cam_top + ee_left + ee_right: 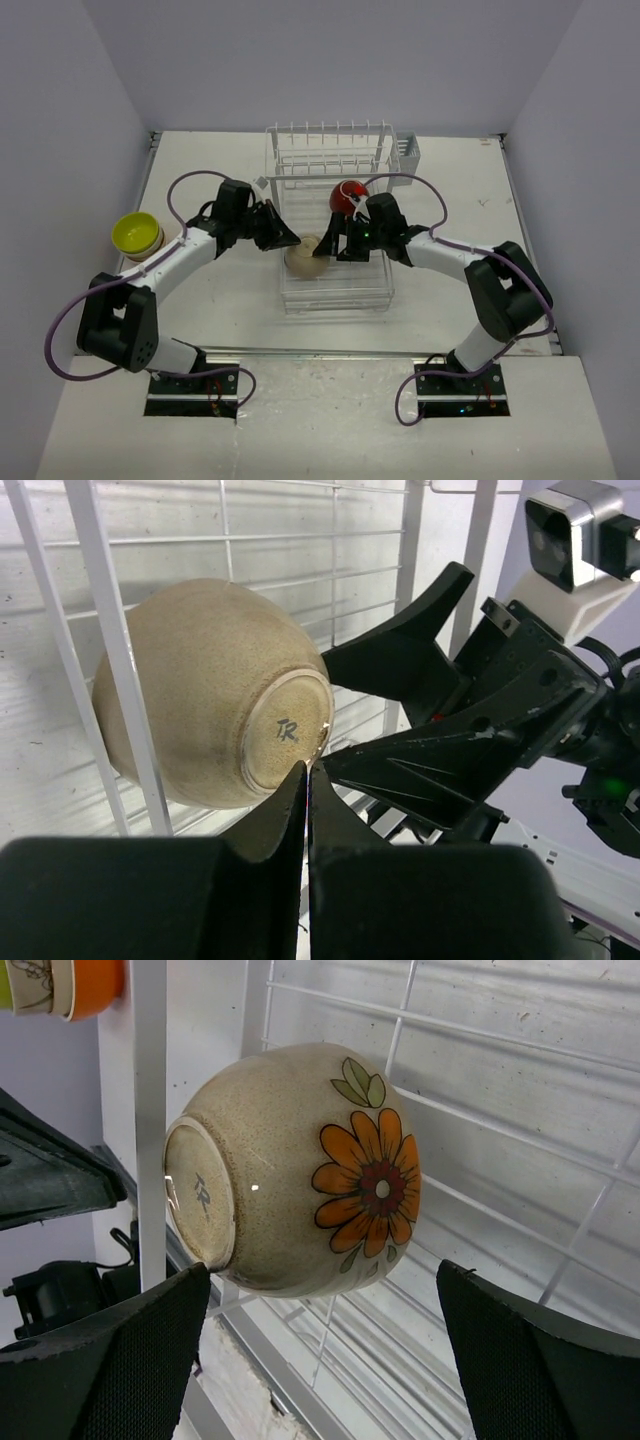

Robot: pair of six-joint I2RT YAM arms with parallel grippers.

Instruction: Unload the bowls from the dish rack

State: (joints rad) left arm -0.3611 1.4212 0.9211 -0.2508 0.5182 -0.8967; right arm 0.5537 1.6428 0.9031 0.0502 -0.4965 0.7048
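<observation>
Desk: Status, starting from the left?

Operator: I'm seeing a glossy lime-yellow round bowl (137, 232) sitting on the white table (220, 300), well left of the rack and stacked on others. An orange ceramic bowl (95, 985) is peeking out of that stack in my right wrist view.

Desk: And the left claw?

Operator: The left gripper (306, 775) is pressing its fingers together on nothing. Its tips are hovering just beside the foot ring of a speckled beige round bowl (200, 680). Whether they are touching it, I cannot tell. That bowl is lying upside down on the flat grid tray of the white wire dish rack (335, 290), with its foot facing up and an orange flower showing on its wall.

Desk: Further right?

Operator: A dark red round bowl (349, 197) with a white foot ring is resting in the rack behind the beige one. The right gripper (322, 1270) is spreading its fingers wide, and the beige bowl is sitting just ahead of the gap. A small white cutlery basket (407, 155) is hanging at the rack's far right corner.
</observation>
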